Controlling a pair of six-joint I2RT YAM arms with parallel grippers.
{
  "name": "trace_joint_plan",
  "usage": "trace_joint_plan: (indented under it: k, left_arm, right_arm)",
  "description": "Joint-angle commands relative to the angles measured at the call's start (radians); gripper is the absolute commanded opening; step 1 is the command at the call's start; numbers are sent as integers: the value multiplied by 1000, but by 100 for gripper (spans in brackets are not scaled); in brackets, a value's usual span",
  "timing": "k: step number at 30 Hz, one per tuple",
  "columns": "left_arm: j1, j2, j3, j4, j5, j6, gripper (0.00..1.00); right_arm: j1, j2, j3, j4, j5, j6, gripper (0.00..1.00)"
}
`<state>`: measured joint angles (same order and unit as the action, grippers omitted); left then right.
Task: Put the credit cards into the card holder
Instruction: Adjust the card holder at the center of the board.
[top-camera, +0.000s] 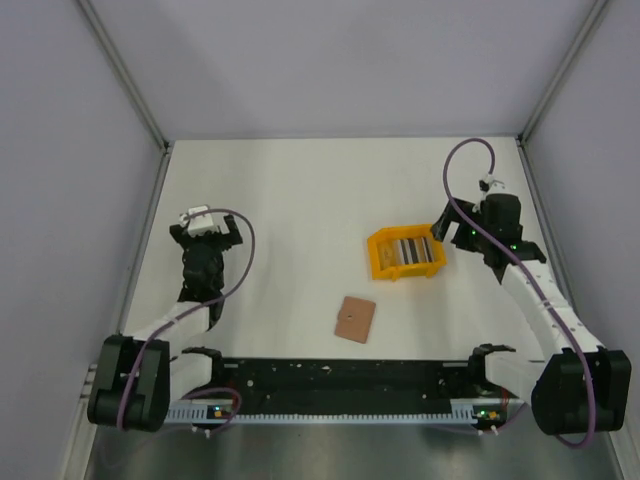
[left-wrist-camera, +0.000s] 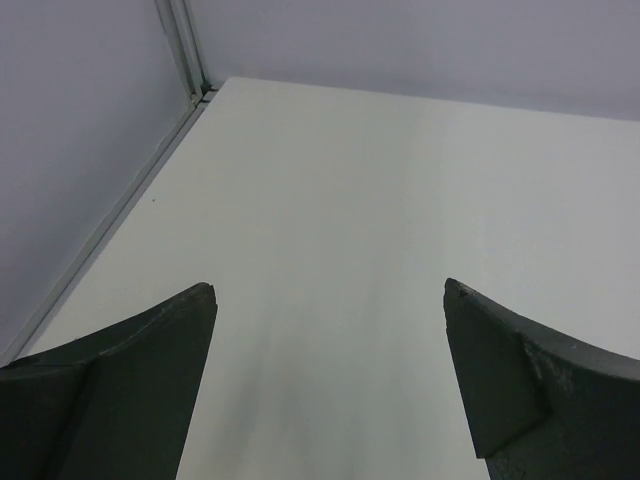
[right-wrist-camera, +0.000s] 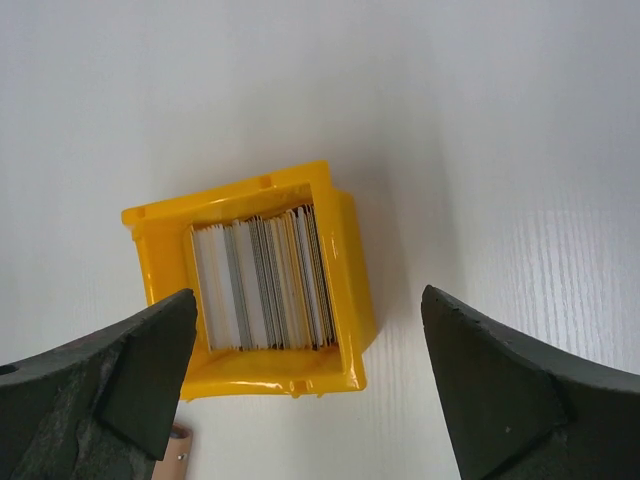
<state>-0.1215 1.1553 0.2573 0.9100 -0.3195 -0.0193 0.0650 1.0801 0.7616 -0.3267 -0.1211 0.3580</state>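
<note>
White table (top-camera: 300, 190): nearest the arm bases, the tan card holder (top-camera: 355, 319) lies flat. Farther out, the credit cards (right-wrist-camera: 262, 278) stand on edge inside a yellow tray (right-wrist-camera: 350, 260). Right gripper (right-wrist-camera: 308, 292) hangs over the tray, jaws wide. Left gripper (left-wrist-camera: 328, 285), well apart, is spread wide and holds nothing.

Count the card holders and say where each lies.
1. The card holder lies flat on the table, between the yellow tray and the near edge, apart from the tray. None else shows.
</note>
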Motion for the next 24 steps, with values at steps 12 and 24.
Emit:
trace_joint_plan:
  k: [12, 24]
  left_arm:
    - [0, -140, 428, -865, 157, -404, 98]
    - [0, -135, 362, -743, 689, -467, 98]
  right_arm:
    - [10, -132, 61, -23, -74, -16, 93]
    - [57, -226, -33, 2, -462, 90, 91]
